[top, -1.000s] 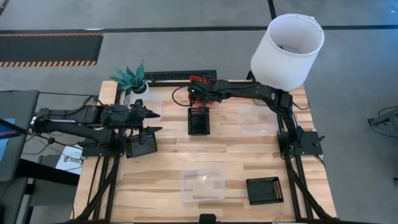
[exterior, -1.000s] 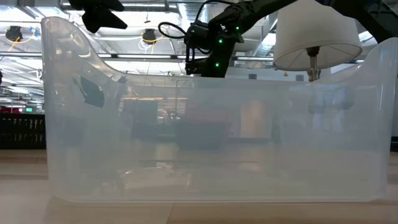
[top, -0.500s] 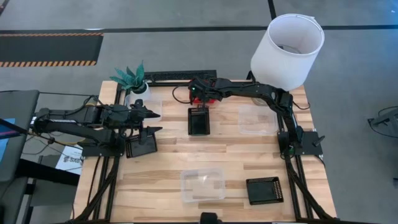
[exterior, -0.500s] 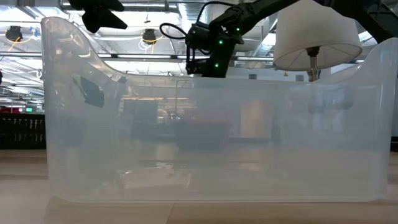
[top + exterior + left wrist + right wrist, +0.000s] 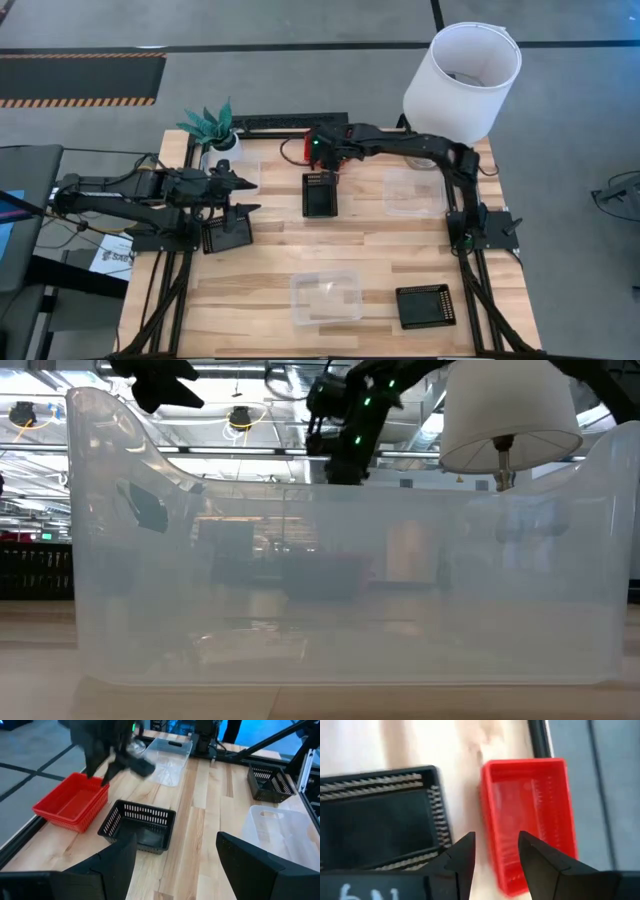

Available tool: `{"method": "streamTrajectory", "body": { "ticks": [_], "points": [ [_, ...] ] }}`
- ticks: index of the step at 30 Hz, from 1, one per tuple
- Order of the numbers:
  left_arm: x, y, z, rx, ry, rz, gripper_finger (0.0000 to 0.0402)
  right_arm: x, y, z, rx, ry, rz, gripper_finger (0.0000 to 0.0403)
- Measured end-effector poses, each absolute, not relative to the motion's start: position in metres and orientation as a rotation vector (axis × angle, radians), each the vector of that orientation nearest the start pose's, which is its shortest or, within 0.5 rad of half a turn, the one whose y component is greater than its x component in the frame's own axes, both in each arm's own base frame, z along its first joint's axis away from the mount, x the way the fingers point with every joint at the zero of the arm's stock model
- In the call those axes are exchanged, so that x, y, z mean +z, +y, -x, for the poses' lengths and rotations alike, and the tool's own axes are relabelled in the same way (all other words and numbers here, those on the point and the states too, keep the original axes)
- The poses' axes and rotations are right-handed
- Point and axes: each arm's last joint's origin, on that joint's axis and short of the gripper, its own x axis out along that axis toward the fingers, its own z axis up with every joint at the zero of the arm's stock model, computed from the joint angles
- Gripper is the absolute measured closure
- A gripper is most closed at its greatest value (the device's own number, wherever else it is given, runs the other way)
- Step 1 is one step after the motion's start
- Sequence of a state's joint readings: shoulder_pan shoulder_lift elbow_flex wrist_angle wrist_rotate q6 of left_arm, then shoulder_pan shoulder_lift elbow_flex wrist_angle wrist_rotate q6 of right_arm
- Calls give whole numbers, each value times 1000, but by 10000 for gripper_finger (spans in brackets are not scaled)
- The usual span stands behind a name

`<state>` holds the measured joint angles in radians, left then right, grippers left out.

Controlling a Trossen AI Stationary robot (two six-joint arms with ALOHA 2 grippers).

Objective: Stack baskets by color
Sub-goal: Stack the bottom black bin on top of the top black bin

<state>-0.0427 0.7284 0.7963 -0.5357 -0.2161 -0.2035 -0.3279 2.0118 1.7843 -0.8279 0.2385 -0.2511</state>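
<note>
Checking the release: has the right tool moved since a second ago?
Yes. In the high view the right tool has risen a little, over the red basket.

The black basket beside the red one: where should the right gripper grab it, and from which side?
Take the black basket by its short far rim from above: one finger inside, one outside. It sits upright and open-topped, and the right gripper hangs near that end. The red basket lies apart from it, so there looks to be finger room.

Change noted: my right pincer [image 5: 324, 160] has let go of the red basket [image 5: 529, 820], fingers parted, and lifted clear, higher above it.
</note>
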Motion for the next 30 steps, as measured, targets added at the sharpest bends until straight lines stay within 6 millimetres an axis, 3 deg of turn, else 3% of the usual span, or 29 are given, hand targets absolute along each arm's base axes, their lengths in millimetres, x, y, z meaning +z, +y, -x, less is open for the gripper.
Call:
{"method": "streamTrajectory", "body": {
  "ticks": [10,17,22,30],
  "points": [
    [302,-2,-150,228,552,186,142,328,-80,-360,-151,1066,29,252],
    [299,-14,-158,176,559,131,142,335,-13,-324,-77,1050,-50,265],
    [303,-29,-155,146,445,89,142,337,39,-298,-27,1063,-135,268],
    [267,-49,-162,9,231,54,142,326,106,-260,4,1152,-275,269]
  ]
}}
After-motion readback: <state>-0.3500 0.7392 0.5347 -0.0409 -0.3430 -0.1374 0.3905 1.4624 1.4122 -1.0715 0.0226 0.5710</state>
